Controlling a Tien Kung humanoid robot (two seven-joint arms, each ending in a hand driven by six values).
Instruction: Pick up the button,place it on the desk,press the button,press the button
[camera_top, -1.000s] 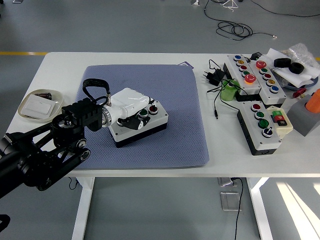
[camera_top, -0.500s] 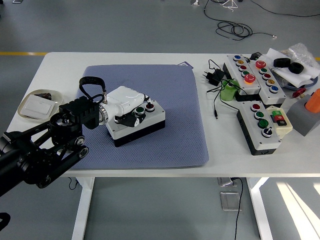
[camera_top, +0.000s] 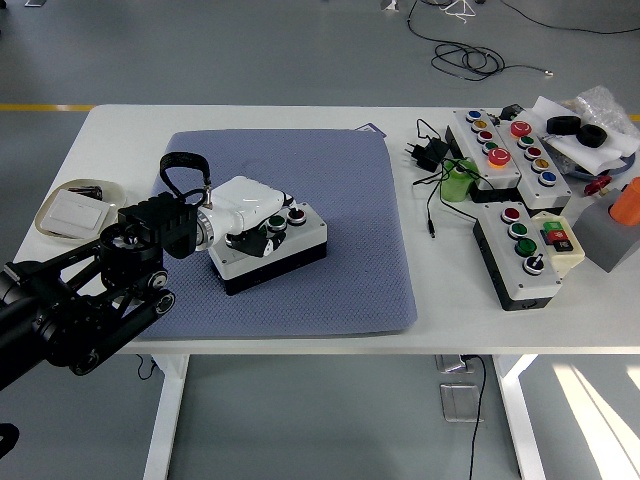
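Observation:
A small white button box (camera_top: 295, 245) with a black base lies on the blue mat (camera_top: 340, 180), left of centre. Its top carries a green button (camera_top: 277, 222) and a dark red button (camera_top: 296, 213). My left hand (camera_top: 260, 232), white-shelled with black fingers, lies over the box's left half, its fingers curled down around the box beside the green button. The black left arm (camera_top: 90, 300) comes in from the lower left. The right arm does not show.
At the right stand three larger button boxes (camera_top: 500, 150) (camera_top: 525, 255), with a green roll (camera_top: 460, 183), a black power adapter (camera_top: 428, 152) and cables between them. A white dish (camera_top: 80, 212) sits at the left edge. An orange object (camera_top: 628, 200) and clutter fill the far right.
My left hand and the button box have shifted a little to the left together on the mat. Nothing else moved.

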